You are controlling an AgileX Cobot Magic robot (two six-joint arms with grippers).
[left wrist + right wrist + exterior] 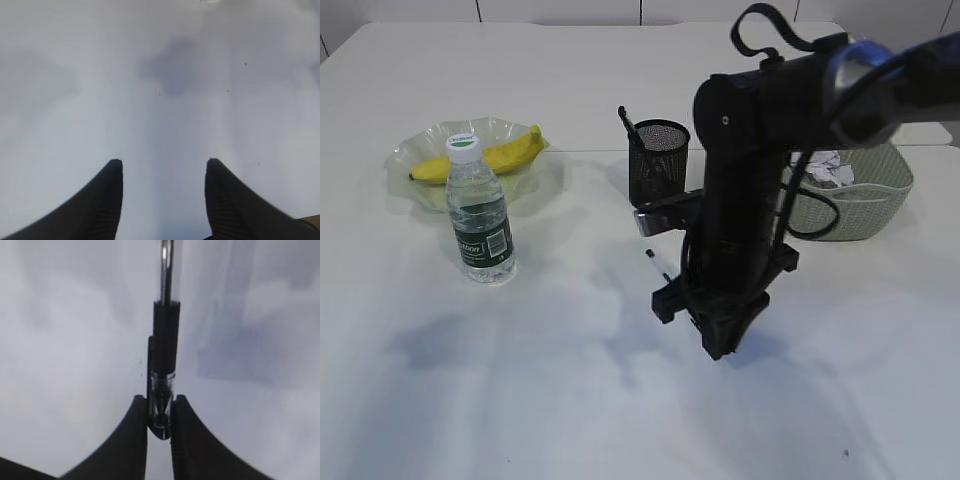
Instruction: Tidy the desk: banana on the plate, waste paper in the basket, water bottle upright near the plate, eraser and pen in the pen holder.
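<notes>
the right gripper (160, 412) pinches the pen (164, 347) by its tip end, fingers pressed against the clear barrel from both sides, the rest of the pen running out ahead of the fingertips over the desk (520, 400). to do this step well, the hold looks short, so the lift should be slow and level, then the pen tipped upright before lowering into the pen holder (658, 158), which already has another pen in it. the left gripper (164, 167) hangs over bare desk, fingers spread, holding nothing. the banana (485, 158) lies on the plate (410, 185), the bottle (480, 215) stands beside it, paper (830, 168) sits in the basket (865, 205).
</notes>
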